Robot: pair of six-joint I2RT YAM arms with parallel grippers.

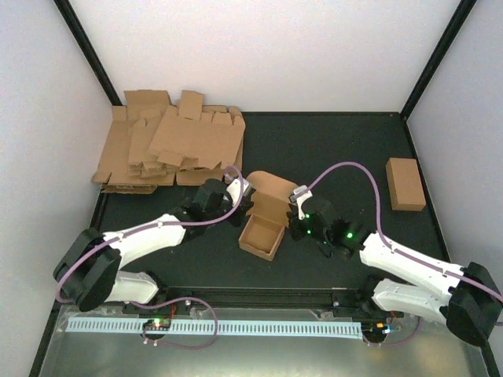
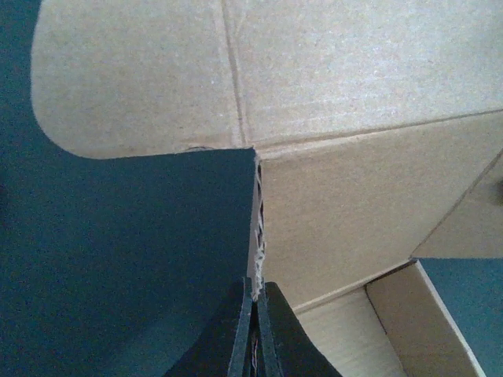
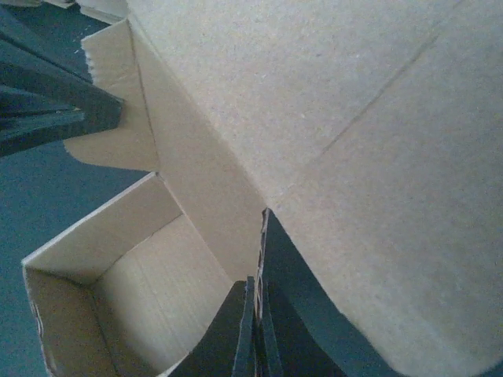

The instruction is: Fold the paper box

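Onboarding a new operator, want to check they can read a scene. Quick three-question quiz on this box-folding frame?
1. True or false: the paper box between the arms has its tray open, with the lid flap not yet folded over it.
2. Where on the table does the heap of flat blanks lie? A) far left B) far right C) between the arm bases
3. Fill in: the left pincer and right pincer are both ___ on the paper box's cardboard edges.
Key: 1 true; 2 A; 3 shut.
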